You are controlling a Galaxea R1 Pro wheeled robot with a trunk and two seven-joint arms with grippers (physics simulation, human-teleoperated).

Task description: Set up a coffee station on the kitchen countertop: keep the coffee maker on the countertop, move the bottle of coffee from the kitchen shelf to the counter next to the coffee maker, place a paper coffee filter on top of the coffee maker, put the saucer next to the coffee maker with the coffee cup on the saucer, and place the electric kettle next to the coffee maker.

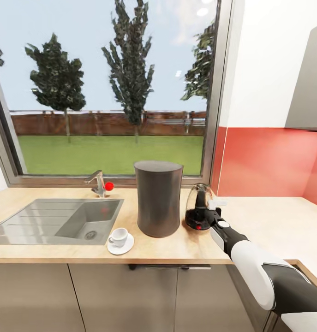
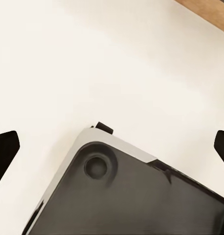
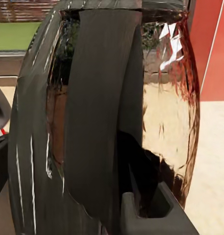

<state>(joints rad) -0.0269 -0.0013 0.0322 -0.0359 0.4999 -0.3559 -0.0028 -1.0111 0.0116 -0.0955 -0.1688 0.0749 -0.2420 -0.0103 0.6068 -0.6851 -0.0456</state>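
Note:
The dark grey cylindrical coffee maker [image 1: 158, 198] stands on the wooden countertop [image 1: 47, 196] in front of the window. At its left front, a white coffee cup [image 1: 119, 236] sits on a white saucer [image 1: 121, 249]. Close on its right stands the glass electric kettle [image 1: 195, 196] with a black base and handle. My right gripper [image 1: 206, 216] reaches in from the right and is shut on the kettle's handle [image 3: 104, 122], with the glass body [image 3: 166, 122] behind it. My left gripper [image 2: 112, 147] hangs open over a white floor. The coffee bottle and paper filter are out of view.
A steel sink [image 1: 84, 221] with a faucet [image 1: 98, 182] and a red knob [image 1: 109, 186] lies left of the coffee maker. A red backsplash [image 1: 269, 161] and a pale counter [image 1: 278, 226] lie to the right. The robot's dark base [image 2: 131, 196] is below my left gripper.

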